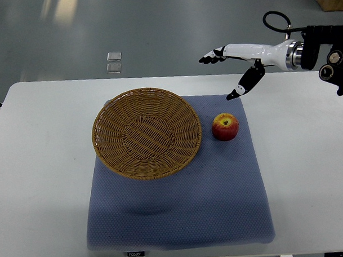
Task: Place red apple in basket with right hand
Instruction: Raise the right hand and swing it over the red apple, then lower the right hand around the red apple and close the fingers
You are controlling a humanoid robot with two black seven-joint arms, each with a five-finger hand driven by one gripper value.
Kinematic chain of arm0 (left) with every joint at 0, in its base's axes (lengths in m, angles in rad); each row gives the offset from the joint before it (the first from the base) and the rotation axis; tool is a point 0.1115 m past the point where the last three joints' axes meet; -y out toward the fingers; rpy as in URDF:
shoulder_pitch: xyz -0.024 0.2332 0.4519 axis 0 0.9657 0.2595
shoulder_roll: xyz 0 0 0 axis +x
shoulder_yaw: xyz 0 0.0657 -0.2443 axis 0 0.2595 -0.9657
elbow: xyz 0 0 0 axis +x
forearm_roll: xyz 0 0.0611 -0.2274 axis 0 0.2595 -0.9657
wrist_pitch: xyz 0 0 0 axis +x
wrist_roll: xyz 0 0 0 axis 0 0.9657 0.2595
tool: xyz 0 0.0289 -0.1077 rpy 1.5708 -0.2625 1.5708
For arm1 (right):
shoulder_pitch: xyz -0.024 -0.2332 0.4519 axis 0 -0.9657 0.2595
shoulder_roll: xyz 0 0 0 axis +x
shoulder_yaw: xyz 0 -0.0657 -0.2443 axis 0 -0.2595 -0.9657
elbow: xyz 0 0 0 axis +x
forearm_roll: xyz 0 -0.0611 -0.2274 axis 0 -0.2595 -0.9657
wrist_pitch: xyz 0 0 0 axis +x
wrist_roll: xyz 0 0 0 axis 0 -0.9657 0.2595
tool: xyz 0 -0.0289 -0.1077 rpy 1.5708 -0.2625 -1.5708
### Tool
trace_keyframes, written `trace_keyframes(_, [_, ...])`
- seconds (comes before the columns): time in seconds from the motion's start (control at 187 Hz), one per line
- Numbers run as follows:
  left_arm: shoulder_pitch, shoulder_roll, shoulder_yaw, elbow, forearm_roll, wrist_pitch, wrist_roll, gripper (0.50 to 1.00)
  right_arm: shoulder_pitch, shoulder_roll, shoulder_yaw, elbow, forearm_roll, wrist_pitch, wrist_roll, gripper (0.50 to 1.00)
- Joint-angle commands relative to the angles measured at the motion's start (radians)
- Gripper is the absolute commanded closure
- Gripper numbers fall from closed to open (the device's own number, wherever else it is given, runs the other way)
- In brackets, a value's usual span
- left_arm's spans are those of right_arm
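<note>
The white bench (41,158) fills most of the view, its rounded far-left corner showing at the upper left and its far edge running across toward the right, with grey floor (135,31) beyond it. A wide strip of bare bench lies along the left side, from the left edge to the cloth. At the far left edge a small dark part shows, too little of it to tell what it is.

A blue-grey mat (180,213) covers the middle of the bench, reaching almost to the near edge, where a small dark label (135,253) sits on its hem. The near half of the mat is bare.

The round wicker basket (147,133) sits on the far-left part of the mat, its left rim overhanging the mat's edge onto the bench. Nothing lies inside it.

Just beside the basket's right rim, apart from it by a narrow gap, the red apple (225,126) rests on the mat, stem dimple up, with yellowish patches on its skin. It is near the mat's far-right corner.

Beyond the apple, over the far edge of the bench, hangs the right hand (233,66), white with black fingertips. Its fingers are spread and loose, holding nothing; the long ones point left, and the thumb (245,86) angles down toward the apple without touching it. The arm (323,52) enters from the right edge, a black cable looping above the wrist. Bare bench runs to the right of the mat.
</note>
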Motion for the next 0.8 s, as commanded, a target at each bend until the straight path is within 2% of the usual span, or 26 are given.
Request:
trace_keyframes(0.0, [0.000, 0.000, 0.000, -0.001, 0.000, 0.000, 0.000, 0.500, -0.010, 0.024, -0.038, -0.003, -0.093, -0.005, -0.001, 0.579])
trace_keyframes(0.706, [0.000, 0.000, 0.000, -0.001, 0.000, 0.000, 0.000, 0.500, -0.138, 0.136, -0.056, -0.135, -0.255, -0.033, -0.004, 0.579])
trace_keyframes(0.711, [0.000, 0.000, 0.000, -0.001, 0.000, 0.000, 0.000, 0.500, -0.148, 0.137, -0.055, -0.161, -0.286, -0.033, -0.009, 0.579])
trace_keyframes(0.796, [0.000, 0.000, 0.000, -0.001, 0.000, 0.000, 0.000, 0.500, -0.161, 0.151, -0.052, -0.191, -0.312, -0.034, -0.009, 0.579])
